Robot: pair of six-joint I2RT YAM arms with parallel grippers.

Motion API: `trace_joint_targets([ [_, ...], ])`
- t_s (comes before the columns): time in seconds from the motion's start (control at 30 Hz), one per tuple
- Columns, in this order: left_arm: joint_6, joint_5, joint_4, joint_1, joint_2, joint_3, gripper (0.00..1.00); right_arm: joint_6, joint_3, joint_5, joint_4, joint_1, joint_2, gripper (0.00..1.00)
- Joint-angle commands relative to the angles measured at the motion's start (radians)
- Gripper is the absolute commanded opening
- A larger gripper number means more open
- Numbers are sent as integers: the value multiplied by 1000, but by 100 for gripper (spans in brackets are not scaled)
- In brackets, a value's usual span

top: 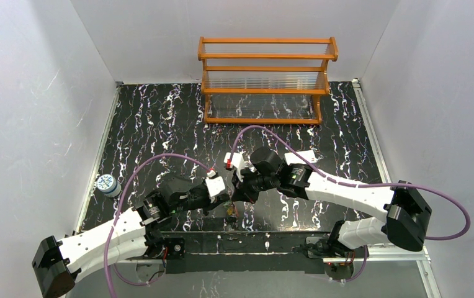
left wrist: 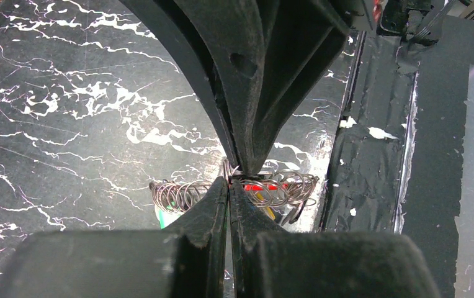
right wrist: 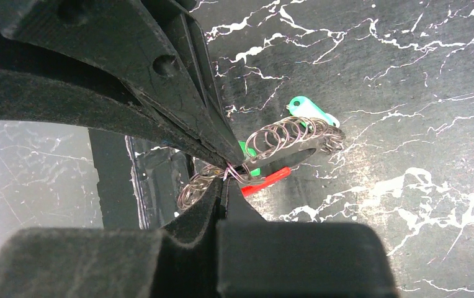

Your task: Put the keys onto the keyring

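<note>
My left gripper [left wrist: 229, 181] and right gripper [right wrist: 224, 181] meet tip to tip near the table's front edge [top: 231, 196]. Both are shut on the keyring's chain of wire rings [left wrist: 175, 195], which hangs between them above the table. The chain loops out on both sides of the tips [right wrist: 293, 133]. A red part of the keyring [right wrist: 265, 179] shows just under the tips. A green key head [right wrist: 312, 112] hangs behind the rings. In the left wrist view, a yellow key head [left wrist: 270, 212] and a bit of green [left wrist: 160, 217] peek out below the chain. The rest of the keys is hidden by the fingers.
A wooden rack [top: 267, 81] stands at the back of the black marbled table [top: 160, 118]. A blue-and-white round container [top: 107, 185] sits at the left edge. Black tape [left wrist: 377, 155] covers the near edge. White walls close in both sides.
</note>
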Motion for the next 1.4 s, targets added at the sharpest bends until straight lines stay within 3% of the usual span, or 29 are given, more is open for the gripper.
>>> trace_joint_targets([
  [0.0, -8, 27, 39, -4, -3, -8, 0, -17, 52, -17, 77, 21, -35, 1],
  [0.57, -15, 33, 39, -5, -2, -10, 0, -67, 72, 52, 60, 39, -38, 1],
  [0.87, -16, 34, 37, -5, -6, -12, 0, -28, 67, 199, 40, 39, -42, 1],
  [1.37, -21, 33, 36, -5, -20, -12, 0, -28, 44, 265, 0, 39, -43, 1],
])
